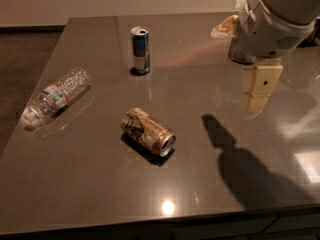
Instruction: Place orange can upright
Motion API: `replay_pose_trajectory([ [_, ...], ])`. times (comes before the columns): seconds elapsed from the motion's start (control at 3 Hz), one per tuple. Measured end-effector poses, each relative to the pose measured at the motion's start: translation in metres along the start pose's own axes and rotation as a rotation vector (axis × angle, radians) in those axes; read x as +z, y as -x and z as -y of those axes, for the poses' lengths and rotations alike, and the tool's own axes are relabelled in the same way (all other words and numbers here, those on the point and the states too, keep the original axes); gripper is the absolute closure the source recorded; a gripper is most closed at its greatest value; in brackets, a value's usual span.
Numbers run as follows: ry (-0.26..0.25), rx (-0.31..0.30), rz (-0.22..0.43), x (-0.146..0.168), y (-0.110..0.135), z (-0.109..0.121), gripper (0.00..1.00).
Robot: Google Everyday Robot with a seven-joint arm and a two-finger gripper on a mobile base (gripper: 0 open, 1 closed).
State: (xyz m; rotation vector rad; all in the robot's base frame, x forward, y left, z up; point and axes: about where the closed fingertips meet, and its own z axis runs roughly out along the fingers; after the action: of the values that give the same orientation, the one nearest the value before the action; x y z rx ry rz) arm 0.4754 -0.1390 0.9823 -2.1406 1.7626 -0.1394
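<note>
The orange can lies on its side near the middle of the dark table, its silver end pointing to the front right. My gripper hangs from the white arm at the right, above the table. It is well to the right of the can and a little further back, apart from it. It holds nothing that I can see.
A slim blue-and-silver can stands upright at the back. A clear plastic water bottle lies on its side at the left edge. A metal cup with crumpled paper is partly hidden behind the arm at the back right.
</note>
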Motion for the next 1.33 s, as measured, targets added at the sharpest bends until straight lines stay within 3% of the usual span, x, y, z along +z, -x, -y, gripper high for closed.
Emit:
replay_pose_trajectory([
  [0.67, 0.057, -0.371, 0.070, 0.032, 0.053, 0.005, 0.00],
  [1.33, 0.102, -0.705, 0.138, 0.054, 0.080, -0.001, 0.00],
])
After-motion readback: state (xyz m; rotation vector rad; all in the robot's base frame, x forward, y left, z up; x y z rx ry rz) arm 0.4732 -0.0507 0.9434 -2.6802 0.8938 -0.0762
